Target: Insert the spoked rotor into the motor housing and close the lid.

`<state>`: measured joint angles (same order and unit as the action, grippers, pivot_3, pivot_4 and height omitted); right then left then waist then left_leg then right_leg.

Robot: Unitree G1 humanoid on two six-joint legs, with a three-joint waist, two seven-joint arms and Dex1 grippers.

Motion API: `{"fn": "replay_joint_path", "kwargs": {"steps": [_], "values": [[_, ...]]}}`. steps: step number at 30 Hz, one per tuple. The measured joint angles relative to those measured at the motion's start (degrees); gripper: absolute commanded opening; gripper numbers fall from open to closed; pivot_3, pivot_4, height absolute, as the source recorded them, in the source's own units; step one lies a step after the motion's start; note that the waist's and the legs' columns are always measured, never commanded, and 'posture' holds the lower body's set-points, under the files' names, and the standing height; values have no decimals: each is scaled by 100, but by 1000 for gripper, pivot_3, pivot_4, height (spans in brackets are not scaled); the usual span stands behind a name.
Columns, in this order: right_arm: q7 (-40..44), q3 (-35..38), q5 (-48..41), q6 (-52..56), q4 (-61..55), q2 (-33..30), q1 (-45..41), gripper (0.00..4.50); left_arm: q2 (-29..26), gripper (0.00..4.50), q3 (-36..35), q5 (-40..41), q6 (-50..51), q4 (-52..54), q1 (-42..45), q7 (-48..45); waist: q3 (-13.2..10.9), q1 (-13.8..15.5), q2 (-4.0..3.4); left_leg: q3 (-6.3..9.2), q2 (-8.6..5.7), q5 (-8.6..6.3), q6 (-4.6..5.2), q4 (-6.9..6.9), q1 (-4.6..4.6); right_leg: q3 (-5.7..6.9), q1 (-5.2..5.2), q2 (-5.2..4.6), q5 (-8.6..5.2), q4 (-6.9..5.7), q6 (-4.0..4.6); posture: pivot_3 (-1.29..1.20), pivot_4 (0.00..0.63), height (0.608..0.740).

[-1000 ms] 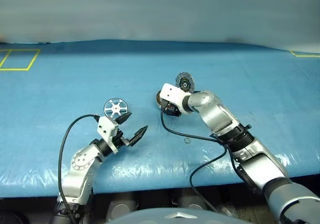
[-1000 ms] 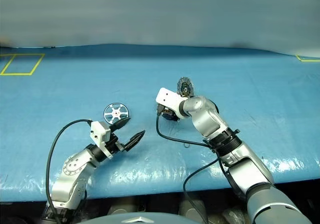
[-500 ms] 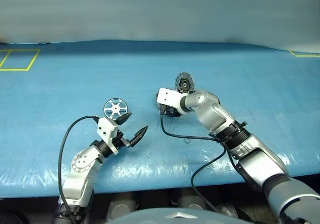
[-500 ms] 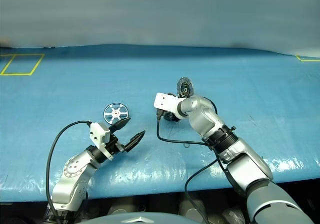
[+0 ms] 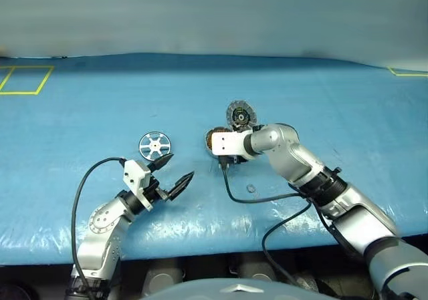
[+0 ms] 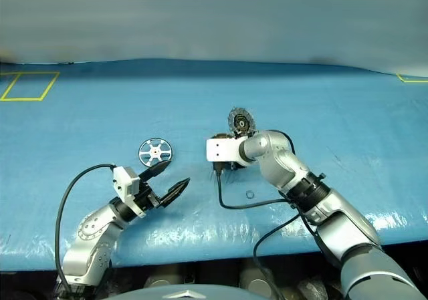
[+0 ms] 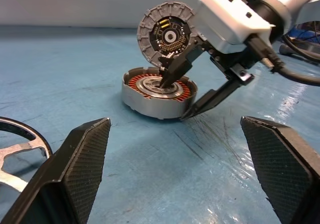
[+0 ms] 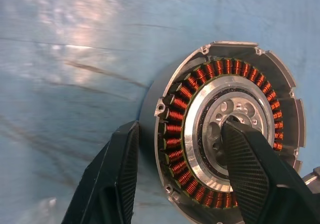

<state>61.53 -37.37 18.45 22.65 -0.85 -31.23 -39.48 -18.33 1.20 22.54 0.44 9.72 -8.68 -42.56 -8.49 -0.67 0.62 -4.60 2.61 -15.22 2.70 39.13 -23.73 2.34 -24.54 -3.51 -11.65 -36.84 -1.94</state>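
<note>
We see the motor housing (image 7: 159, 92), a short round grey metal puck, lying near the middle of the blue plastic-covered tabletop (image 5: 321, 99). Inside it a ring of glossy copper-orange windings circles a bright machined hub with small drilled holes. The lid (image 7: 167, 36) stands upright from the housing's far rim, a grey disc with a notched edge and a dark circuit-like face; any marks on it are too small for us to read.

The right gripper (image 7: 172, 97) straddles the housing wall, jaws part open: one ribbed black finger rests in the hub and the other stands outside the rim, so we cannot tell whether it grips.

The spoked rotor (image 5: 154, 143), a flat shiny six-spoked silver wheel, lies left of the housing, apart from it. The left gripper (image 5: 175, 170) sits just beside the rotor towards the near edge, jaws spread wide and holding nothing.
</note>
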Motion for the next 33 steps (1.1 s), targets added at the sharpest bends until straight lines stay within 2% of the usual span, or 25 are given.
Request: {"fn": "replay_joint_path", "kwargs": {"steps": [6,12,17,24,26,28,33], "values": [[748,-308,-62,-1205,-861,-537,331,2165,3,4500,2,1,22,3,-27,-4,-1,-8,0,-1,2,2,-4,1,6,2,1,1,-7,-2,-1,0,150,740],[698,-458,450,-2348,-644,-557,247,2165,7,4500,115,0,52,3,2,-26,0,-2,1,-1,3,7,-11,4,18,2,4,2,-13,-7,-14,0,150,740],[678,-402,571,-2590,-388,-460,192,2165,4,4500,167,-10,66,3,-3,-40,1,-15,2,-5,4,8,-13,3,19,1,5,4,4,-7,14,0,150,740],[624,-263,588,-2758,-179,-383,232,2165,6,4500,201,-24,65,3,-98,-43,1,3,2,-3,8,14,-15,6,21,3,3,2,2,-9,8,0,150,740],[575,-237,594,-2791,-179,-383,269,2856,6,4500,223,-30,65,3,-96,-50,1,1,2,-3,8,14,-15,7,21,3,3,1,3,-9,7,0,150,740],[549,-200,605,-2766,-176,-384,336,3277,6,4500,240,-44,65,3,-91,-60,1,4,2,-3,8,14,-15,6,18,3,2,2,4,-10,10,0,150,740],[441,109,556,-2573,-448,-438,637,3277,-2,4500,242,-47,66,2,-65,-128,0,18,1,-1,4,12,-12,4,6,4,-1,1,11,-6,23,0,150,740]]}}
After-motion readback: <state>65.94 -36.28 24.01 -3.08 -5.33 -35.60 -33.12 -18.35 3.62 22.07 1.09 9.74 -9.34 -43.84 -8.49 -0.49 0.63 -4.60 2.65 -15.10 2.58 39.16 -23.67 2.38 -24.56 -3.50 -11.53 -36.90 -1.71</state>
